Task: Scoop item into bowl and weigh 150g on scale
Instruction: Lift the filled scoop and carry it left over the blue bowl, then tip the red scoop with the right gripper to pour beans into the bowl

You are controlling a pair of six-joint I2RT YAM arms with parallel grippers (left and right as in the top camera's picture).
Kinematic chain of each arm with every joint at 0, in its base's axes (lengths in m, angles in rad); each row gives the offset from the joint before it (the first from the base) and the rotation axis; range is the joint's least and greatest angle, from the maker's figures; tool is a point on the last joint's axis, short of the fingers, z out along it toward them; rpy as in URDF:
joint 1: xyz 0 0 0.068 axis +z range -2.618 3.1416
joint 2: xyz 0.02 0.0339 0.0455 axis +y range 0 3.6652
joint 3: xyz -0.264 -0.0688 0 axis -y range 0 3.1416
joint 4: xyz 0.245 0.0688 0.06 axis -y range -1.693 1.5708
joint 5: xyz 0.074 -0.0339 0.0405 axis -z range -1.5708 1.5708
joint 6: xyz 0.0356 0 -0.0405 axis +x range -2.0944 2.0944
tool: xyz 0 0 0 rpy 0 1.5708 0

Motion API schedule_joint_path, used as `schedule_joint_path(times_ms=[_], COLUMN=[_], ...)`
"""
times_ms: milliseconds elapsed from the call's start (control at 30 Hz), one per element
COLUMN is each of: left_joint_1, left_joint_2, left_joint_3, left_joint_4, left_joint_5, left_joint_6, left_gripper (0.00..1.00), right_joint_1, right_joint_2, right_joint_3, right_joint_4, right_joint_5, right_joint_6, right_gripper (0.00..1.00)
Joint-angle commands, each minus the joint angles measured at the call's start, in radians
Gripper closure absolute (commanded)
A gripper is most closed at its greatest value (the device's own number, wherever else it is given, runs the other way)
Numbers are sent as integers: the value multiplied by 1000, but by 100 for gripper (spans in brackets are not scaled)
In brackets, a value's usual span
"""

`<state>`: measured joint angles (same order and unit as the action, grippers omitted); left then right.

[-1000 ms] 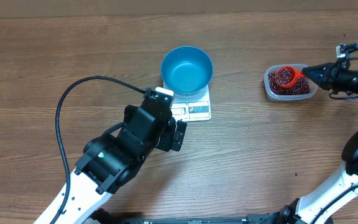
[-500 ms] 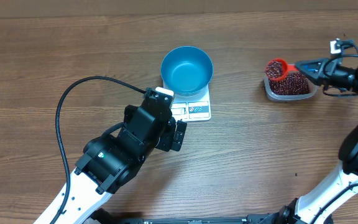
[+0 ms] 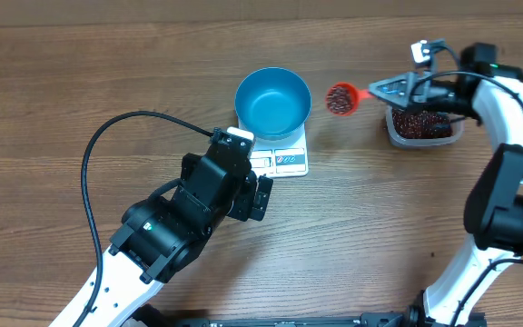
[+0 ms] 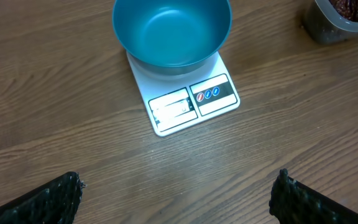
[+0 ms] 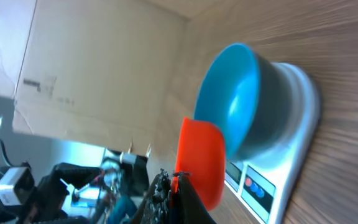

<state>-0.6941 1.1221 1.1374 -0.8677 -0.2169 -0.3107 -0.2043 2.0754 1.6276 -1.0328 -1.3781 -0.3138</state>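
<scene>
The blue bowl (image 3: 273,101) stands empty on the white scale (image 3: 288,161). My right gripper (image 3: 384,91) is shut on the handle of an orange scoop (image 3: 347,94) heaped with dark red beans (image 3: 338,99), held in the air just right of the bowl's rim. The right wrist view shows the scoop (image 5: 201,158) from below, beside the bowl (image 5: 229,109) and the scale (image 5: 278,180). My left gripper (image 3: 260,195) hangs open in front of the scale (image 4: 191,102) and the bowl (image 4: 171,31), nothing between its fingers (image 4: 61,196).
A clear plastic tub (image 3: 420,125) with more beans sits at the right, under my right arm; its corner (image 4: 340,18) shows in the left wrist view. A black cable (image 3: 107,136) loops over the left of the table. A cardboard box (image 5: 92,68) stands behind.
My right gripper has lifted the filled scoop out of the tub and carried it left, up to the bowl's right side. The left arm has not moved.
</scene>
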Motion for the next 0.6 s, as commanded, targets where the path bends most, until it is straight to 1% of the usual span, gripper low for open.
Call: schedule_joint_path(times_ms=[0,233,333,433,567], left_joint_1=[0,0,0,0,0], left_joint_2=[4,4,4,4,4], left_joint_3=[-2,-2,-2,-2,-2], left_joint_4=[4,4,4,4,4], left_joint_5=[5,5,5,5,5], left_joint_6=[19,19,19,19,19], left_gripper=[0,0,1,0,1], right_joint_1=[81,200,240,270,295], right_joint_2=[13,13,13,13,13], right_joint_3=[-4,-4,-4,-4,-4], right_joint_4=[86,317,402,455,494], right_joint_5=[-45,-44,-2,61,120], right_joint_6=[105,283,353,397,400], right_gripper=[96,96,96,96,96])
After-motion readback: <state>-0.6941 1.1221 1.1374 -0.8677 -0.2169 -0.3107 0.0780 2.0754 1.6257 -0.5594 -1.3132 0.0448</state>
